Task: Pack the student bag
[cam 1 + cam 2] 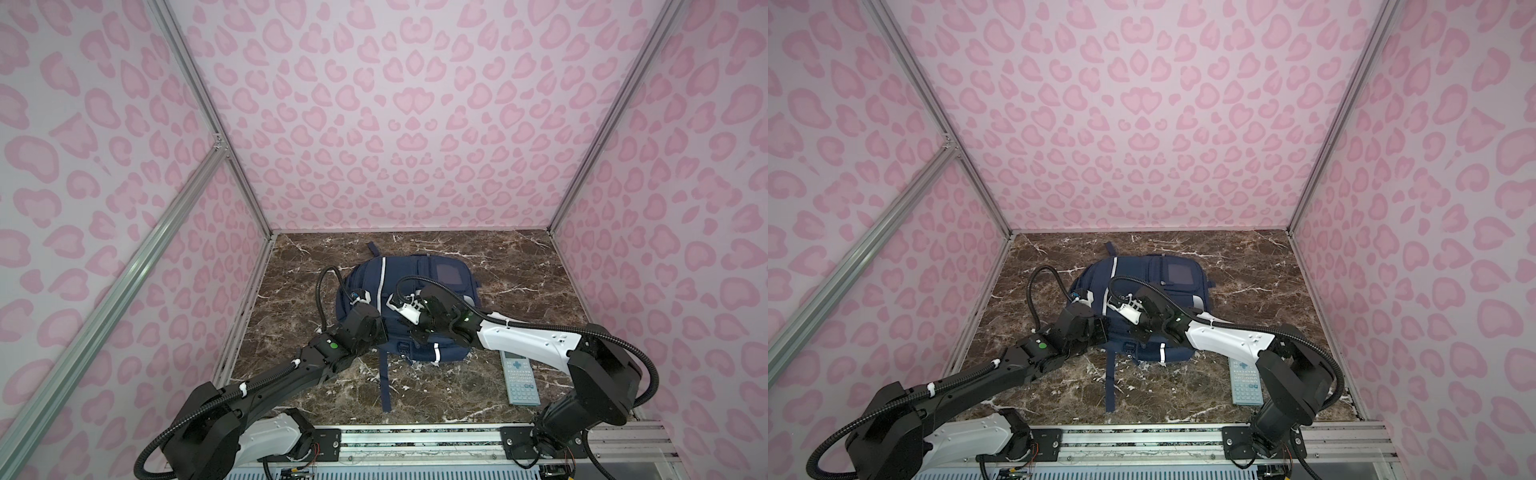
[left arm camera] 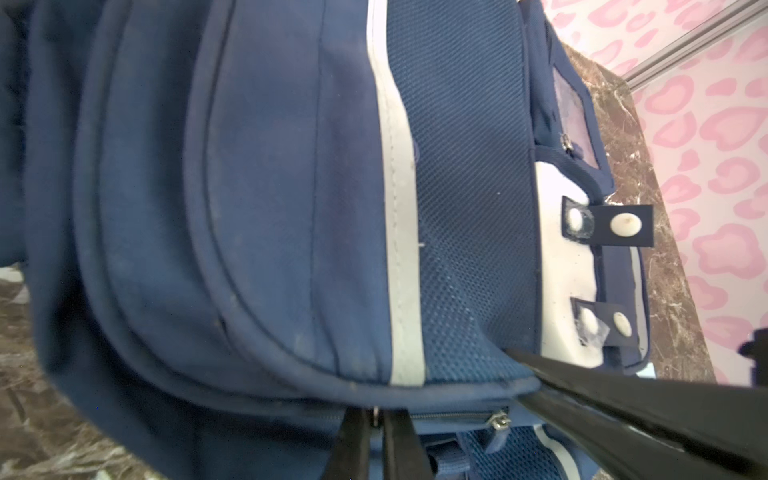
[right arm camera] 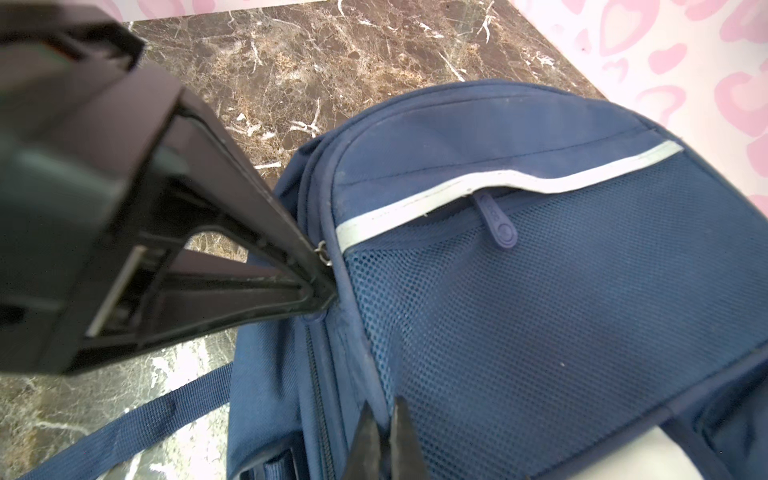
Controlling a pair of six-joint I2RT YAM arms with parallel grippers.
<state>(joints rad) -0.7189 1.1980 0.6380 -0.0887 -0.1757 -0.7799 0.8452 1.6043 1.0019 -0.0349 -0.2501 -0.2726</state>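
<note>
Centrally on the table [image 1: 519, 270], the bag [image 1: 411, 266] lies flat, long axis left-to-right, a strap [image 1: 385, 382] trailing nearward. Only wrist views show the grips: left gripper [image 3: 322, 291] nips a zip pull [image 3: 324, 254], right gripper [image 3: 384, 407] the bag's edge.

We see the student bag [image 1: 415, 274] lying centred on the table [image 1: 523, 266], its strap [image 1: 385, 382] trailing toward us. The calculator [image 1: 520, 380] sits just right of its near corner, partly under the right arm [image 1: 528, 337].

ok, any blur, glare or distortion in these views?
Both top views: wide-angle splays the frame rails; student bag sharp, evenly lit. Left wrist: near fabric soft, mesh crisp. Right wrist: left gripper blurred up close, wall blown out.
</note>
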